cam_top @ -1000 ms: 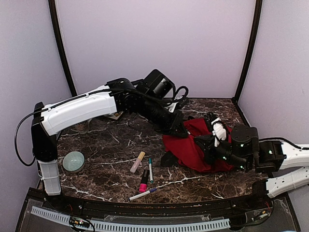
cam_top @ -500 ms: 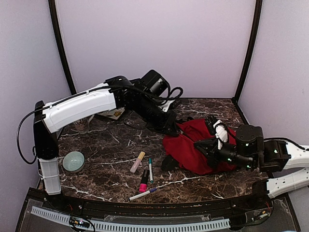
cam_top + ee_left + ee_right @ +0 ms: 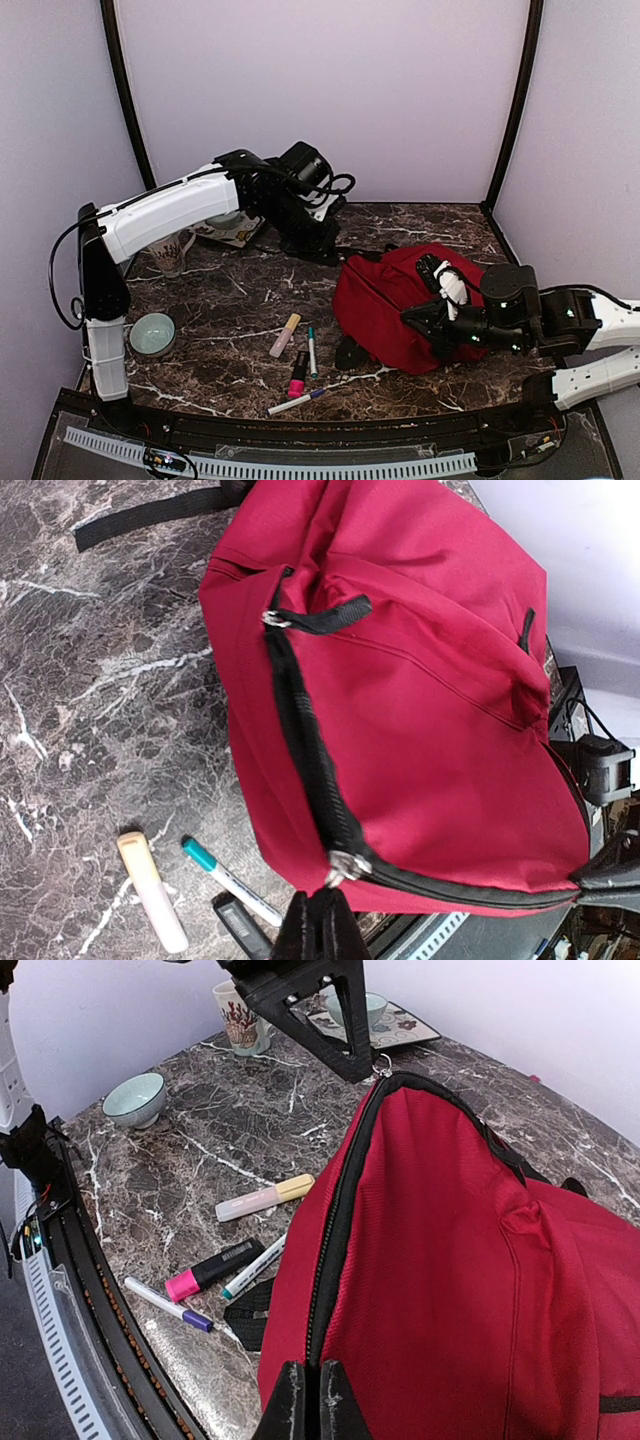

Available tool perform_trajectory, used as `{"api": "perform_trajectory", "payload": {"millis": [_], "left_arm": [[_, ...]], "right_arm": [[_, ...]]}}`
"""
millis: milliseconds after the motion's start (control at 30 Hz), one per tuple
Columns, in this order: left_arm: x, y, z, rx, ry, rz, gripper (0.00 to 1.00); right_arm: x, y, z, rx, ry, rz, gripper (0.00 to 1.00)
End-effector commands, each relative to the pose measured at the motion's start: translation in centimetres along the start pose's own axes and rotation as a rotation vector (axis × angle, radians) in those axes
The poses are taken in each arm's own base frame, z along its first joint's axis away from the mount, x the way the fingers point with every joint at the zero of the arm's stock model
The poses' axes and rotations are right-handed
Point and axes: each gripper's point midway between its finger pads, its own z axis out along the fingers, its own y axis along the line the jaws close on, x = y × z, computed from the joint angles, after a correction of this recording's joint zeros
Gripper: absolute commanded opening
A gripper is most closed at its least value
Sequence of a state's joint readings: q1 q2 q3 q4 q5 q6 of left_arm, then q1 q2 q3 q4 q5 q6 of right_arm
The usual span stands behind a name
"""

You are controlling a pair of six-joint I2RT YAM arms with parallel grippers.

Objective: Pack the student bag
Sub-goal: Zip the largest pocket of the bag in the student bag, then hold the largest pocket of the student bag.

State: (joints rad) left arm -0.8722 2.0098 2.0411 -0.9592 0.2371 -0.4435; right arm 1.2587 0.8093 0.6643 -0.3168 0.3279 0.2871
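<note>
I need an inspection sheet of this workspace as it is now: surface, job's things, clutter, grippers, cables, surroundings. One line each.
Surface: dark marbled table top, no spill seen.
Job's things: red student bag lying at right; zip looks closed.
Clutter: pale yellow highlighter, teal marker, pink highlighter and purple-capped pen left of the bag; bowl, mug and patterned tray farther left.
Grippers: left gripper shut on the zip pull; right gripper shut on the bag's edge.
Cables: black cable looping beside the left arm; another at the right arm.
Surroundings: lilac walls, black corner posts, slotted rail along the near edge.
</note>
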Motion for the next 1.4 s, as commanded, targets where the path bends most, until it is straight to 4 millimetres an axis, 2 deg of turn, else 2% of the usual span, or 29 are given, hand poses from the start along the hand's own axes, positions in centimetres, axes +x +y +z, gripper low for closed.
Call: {"api": "perform_trajectory", "payload": {"millis": [0,100,133,167,233,400,500,633,833,933,1000,1067,1100,1167,1367], "left_arm": [[0.7,-1.5,-4.2,0.027,-0.072,0.043,0.0],[1.1,-3.3,-4.6,0.089,-0.093,0.059,0.0],[1.2,-3.9,-4.7,0.107,-0.096,0.063,0.0],[1.3,-4.4,-4.6,0.12,-0.097,0.066,0.0],[1.5,-5.4,-4.6,0.139,-0.098,0.07,0.0],[2.1,-6.9,-4.3,0.166,-0.097,0.067,0.0],[2.6,-7.8,-4.2,0.187,-0.092,0.07,0.0],[3.1,-8.3,-4.2,0.191,-0.084,0.073,0.0],[3.5,-7.8,-4.4,0.18,-0.094,0.077,0.0],[3.7,-7.6,-4.1,0.174,-0.086,0.079,0.0],[3.9,-7.6,-3.9,0.177,-0.08,0.081,0.0],[3.8,-7.7,-3.9,0.18,-0.082,0.084,0.0],[3.8,-7.7,-3.8,0.182,-0.081,0.085,0.0],[3.8,-7.8,-3.8,0.187,-0.08,0.088,0.0],[3.6,-8.0,-3.7,0.195,-0.082,0.091,0.0]], "right_arm": [[-2.1,1.1,-0.1,-0.038,-0.048,0.01,0.05],[-2.6,1.4,0.6,-0.032,-0.053,0.006,0.44],[-2.9,1.4,0.8,-0.027,-0.061,0.007,0.52],[-3.3,1.4,1.0,-0.019,-0.07,0.009,0.58],[-4.1,1.5,1.5,-0.005,-0.094,0.014,0.63],[-5.9,1.5,3.2,0.041,-0.147,0.019,0.64],[-5.9,1.4,4.4,0.073,-0.152,-0.009,0.61],[-5.4,1.1,5.3,0.1,-0.152,-0.038,0.48],[-4.6,0.9,5.4,0.096,-0.134,-0.023,0.15],[-3.7,0.9,5.2,0.082,-0.115,-0.012,0.05],[-3.0,1.9,4.9,0.013,-0.094,0.008,0.11],[-3.0,2.5,4.8,-0.025,-0.095,0.014,0.25],[-3.0,2.6,4.7,-0.032,-0.093,0.019,0.34],[-2.8,2.5,4.9,-0.026,-0.082,0.02,0.44],[-1.6,2.0,5.6,0.012,-0.039,0.014,0.42]]}}
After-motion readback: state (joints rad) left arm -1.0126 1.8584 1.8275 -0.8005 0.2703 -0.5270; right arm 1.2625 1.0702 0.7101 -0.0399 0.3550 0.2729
